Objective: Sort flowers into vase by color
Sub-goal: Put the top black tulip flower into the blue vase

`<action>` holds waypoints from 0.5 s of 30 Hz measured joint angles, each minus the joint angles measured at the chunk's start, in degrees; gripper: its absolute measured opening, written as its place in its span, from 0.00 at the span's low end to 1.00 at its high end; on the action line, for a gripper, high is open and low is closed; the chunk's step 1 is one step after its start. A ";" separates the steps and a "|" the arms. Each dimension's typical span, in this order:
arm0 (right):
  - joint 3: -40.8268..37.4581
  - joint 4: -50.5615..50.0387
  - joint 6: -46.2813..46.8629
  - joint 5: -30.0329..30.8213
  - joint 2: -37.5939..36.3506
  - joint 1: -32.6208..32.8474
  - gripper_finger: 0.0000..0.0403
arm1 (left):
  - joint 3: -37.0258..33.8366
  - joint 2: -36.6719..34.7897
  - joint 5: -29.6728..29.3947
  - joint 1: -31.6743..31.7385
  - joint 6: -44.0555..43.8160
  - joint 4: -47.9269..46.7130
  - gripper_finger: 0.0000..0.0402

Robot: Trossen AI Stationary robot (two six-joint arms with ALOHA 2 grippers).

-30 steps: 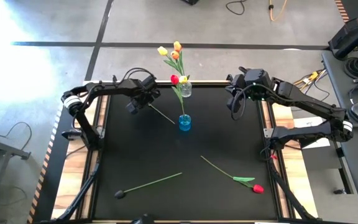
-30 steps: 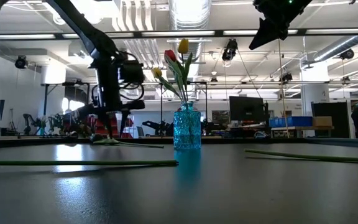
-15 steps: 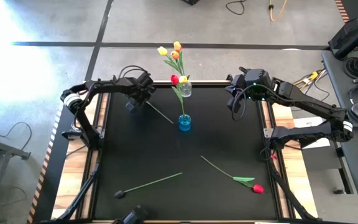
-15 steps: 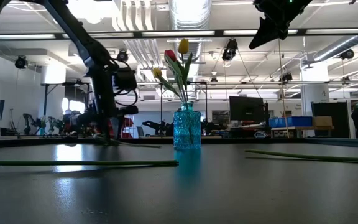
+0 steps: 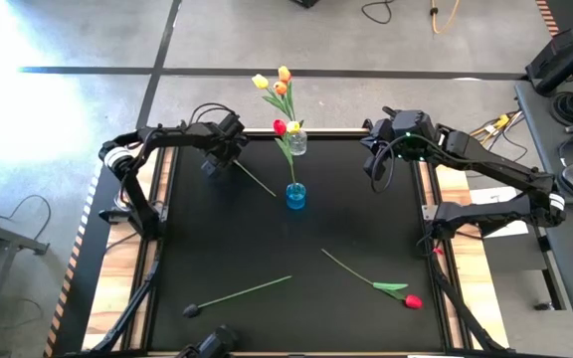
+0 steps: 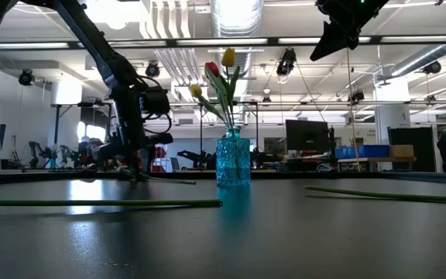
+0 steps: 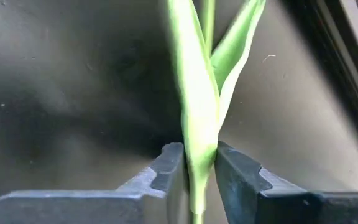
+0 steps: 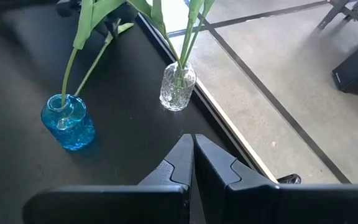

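A flower with a thin green stem (image 5: 259, 182) lies on the black table at the far left. Its head is hidden under my left gripper (image 5: 216, 163), which points steeply down and is shut on its leaves (image 7: 197, 112). A blue vase (image 5: 295, 196) in the middle holds a red and a yellow tulip. A clear vase (image 5: 296, 143) at the far edge holds yellow and orange ones. My right gripper (image 8: 193, 152) hangs shut and holding nothing, high above the far right of the table (image 5: 376, 177). My left gripper pinches the flower between its two fingers (image 7: 166, 165) at the place where the green leaves join the stem (image 7: 199, 163). The fingers come from above, slanting steeply down, one on each side of the stem. The flower lies on the table.
Two more flowers lie on the near half: one with a dark head (image 5: 191, 310) and a long stem (image 5: 247, 291) at the near left, and a red one (image 5: 412, 300) at the near right. The table's raised frame (image 5: 163, 169) runs close beside my left gripper.
My left gripper has moved a little toward the table's left edge and sunk down onto the flower lying at the far left. The flower's stem has shifted a little to the left on the table.
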 joint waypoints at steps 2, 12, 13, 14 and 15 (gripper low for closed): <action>0.00 0.00 0.39 0.02 0.00 0.00 0.02 | -0.02 0.09 -0.13 0.00 0.81 -0.13 0.15; 0.00 0.26 1.06 0.00 -0.61 0.00 0.02 | -0.48 -3.12 -3.49 -0.38 11.17 -0.08 0.02; 0.00 0.35 1.31 0.00 -0.63 0.00 0.02 | -0.48 -3.99 -4.10 -0.53 12.29 -0.11 0.01; 0.00 0.29 1.60 0.00 -0.68 0.00 0.02 | -0.48 -5.07 -4.35 -0.67 13.37 0.14 0.01; 0.00 0.32 1.64 0.00 -0.68 0.00 0.02 | -0.46 -6.20 -5.09 -0.98 14.55 0.26 0.01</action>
